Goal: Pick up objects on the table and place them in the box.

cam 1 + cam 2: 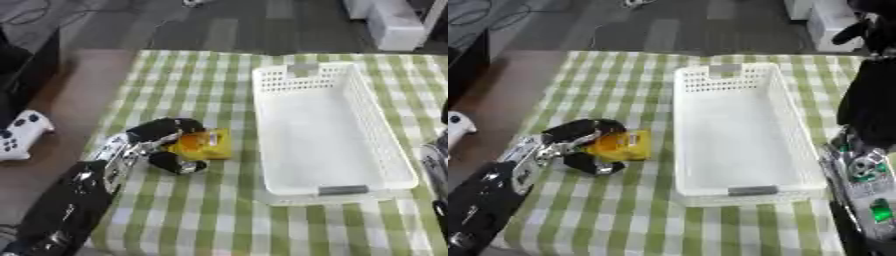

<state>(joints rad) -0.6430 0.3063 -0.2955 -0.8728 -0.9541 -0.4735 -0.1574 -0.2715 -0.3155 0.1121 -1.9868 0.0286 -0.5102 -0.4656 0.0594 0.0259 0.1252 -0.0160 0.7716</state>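
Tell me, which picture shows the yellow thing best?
Both views show the yellow packet about equally well: it looks about the same size in each, with the left hand curled round it. The right eye view shows the same packet, about as much covered by fingers, beside the white basket.

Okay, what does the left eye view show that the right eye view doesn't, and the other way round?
Only the left eye view shows most of the white game controller on the brown surface at the left; the right eye view catches only its edge. The right eye view shows more of the robot's right arm along the right edge; its hand is not clear. Both show the left hand with fingers curled round a yellow packet on the green checked tablecloth, beside the empty white basket.
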